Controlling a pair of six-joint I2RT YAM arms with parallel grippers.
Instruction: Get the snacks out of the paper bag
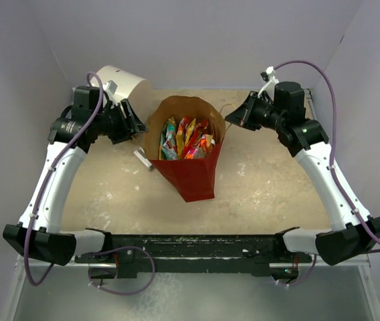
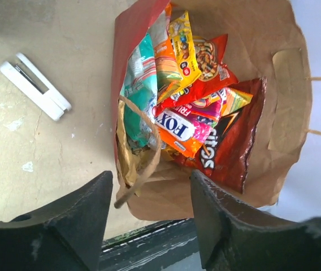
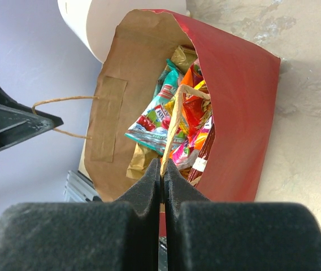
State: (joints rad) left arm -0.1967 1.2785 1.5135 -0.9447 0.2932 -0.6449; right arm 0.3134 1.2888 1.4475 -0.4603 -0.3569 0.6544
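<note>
Top external view: paper bag (image 1: 191, 175) mid-worktop (image 1: 277, 194), snacks (image 1: 186, 139) piled inside.
Left tool (image 2: 152, 178) has its jaws apart by the bag's rim; right tool (image 3: 161, 166) is pinched on a string handle (image 3: 174, 119) (the thin brown loop).

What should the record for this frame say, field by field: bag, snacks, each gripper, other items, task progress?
paper bag: standing mid-table, mouth open, red outside, brown inside
snacks: colourful packets, all inside the bag
left gripper: open, empty, at the bag's left rim
right gripper: shut on the bag's handle
other items: white drum at the bag's far left; small white clip-like piece on the table
progress: no packet out yet
</note>
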